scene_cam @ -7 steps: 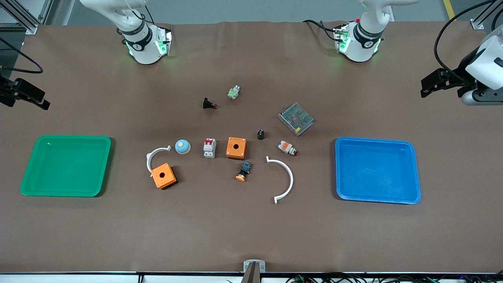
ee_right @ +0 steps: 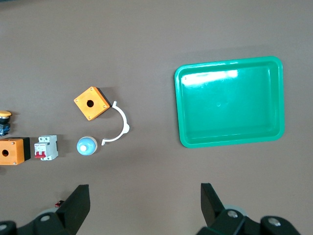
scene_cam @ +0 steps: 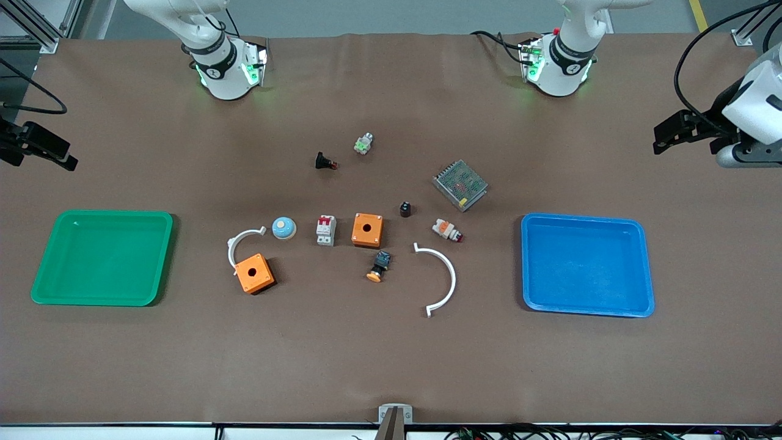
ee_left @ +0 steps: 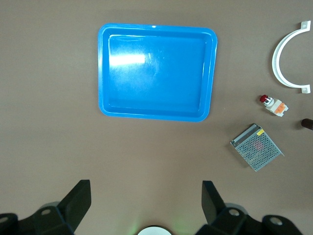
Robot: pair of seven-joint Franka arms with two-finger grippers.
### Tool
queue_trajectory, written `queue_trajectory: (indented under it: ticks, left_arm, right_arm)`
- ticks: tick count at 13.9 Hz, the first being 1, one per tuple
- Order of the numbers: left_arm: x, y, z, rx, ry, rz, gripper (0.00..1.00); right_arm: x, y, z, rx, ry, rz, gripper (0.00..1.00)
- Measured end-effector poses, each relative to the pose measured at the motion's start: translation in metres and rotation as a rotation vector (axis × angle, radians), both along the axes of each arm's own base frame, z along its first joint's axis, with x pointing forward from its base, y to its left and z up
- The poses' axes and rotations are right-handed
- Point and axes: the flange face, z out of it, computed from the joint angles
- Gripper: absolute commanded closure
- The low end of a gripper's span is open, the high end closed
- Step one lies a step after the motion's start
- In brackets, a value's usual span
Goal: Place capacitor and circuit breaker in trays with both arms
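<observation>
Black fingers spread, my left hand (ee_left: 145,203) hangs released near the blue tray (ee_left: 102,73); my right hand (ee_right: 143,203) likewise by the green tray (ee_right: 179,107). Tiny, light, probably slippery, the capacitor (scene_cam: 405,209) stands mid-tabletop: pinch its sides. Stiff breaker (scene_cam: 325,230), beside an orange box (scene_cam: 367,230): grip its flat flanks.

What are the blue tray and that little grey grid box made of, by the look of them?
The blue tray looks like glossy moulded plastic: rounded rim, bright glare in the left wrist view. The grey grid box seems to be perforated sheet metal, dull silvery with fine holes, though that is uncertain.
</observation>
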Motion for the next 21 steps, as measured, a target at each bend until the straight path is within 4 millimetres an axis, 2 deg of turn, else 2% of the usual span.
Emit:
queue_trajectory:
  ticks: [2, 5, 8, 11, 14, 16, 19, 21]
  left_arm:
    - [0.011, -0.020, -0.024, -0.003, 0.043, -0.032, 0.00]
    - [0.025, -0.084, -0.072, 0.007, 0.102, -0.009, 0.00]
    - [0.036, -0.139, -0.123, -0.001, 0.142, 0.058, 0.00]
    - [0.033, -0.192, -0.166, -0.003, 0.126, 0.153, 0.00]
    - [0.015, -0.248, -0.209, 0.016, 0.115, 0.302, 0.00]
    - [0.003, -0.288, -0.242, 0.023, 0.099, 0.410, 0.02]
    - [-0.011, -0.344, -0.295, 0.005, 0.066, 0.582, 0.08]
    - [-0.021, -0.372, -0.328, -0.019, 0.048, 0.664, 0.17]
  right_arm:
    - [0.000, 0.000, 0.000, 0.000, 0.000, 0.000, 0.00]
    - [0.003, 0.001, -0.006, 0.001, 0.015, 0.001, 0.00]
    - [0.021, 0.011, -0.041, 0.007, 0.079, 0.019, 0.00]
    - [0.042, 0.041, -0.085, 0.004, 0.147, 0.067, 0.00]
    - [0.050, 0.096, -0.114, -0.005, 0.189, 0.155, 0.00]
    - [0.049, 0.143, -0.131, -0.002, 0.211, 0.213, 0.00]
    - [0.040, 0.237, -0.167, 0.024, 0.193, 0.156, 0.00]
    - [0.024, 0.296, -0.202, 0.029, 0.154, 0.107, 0.00]
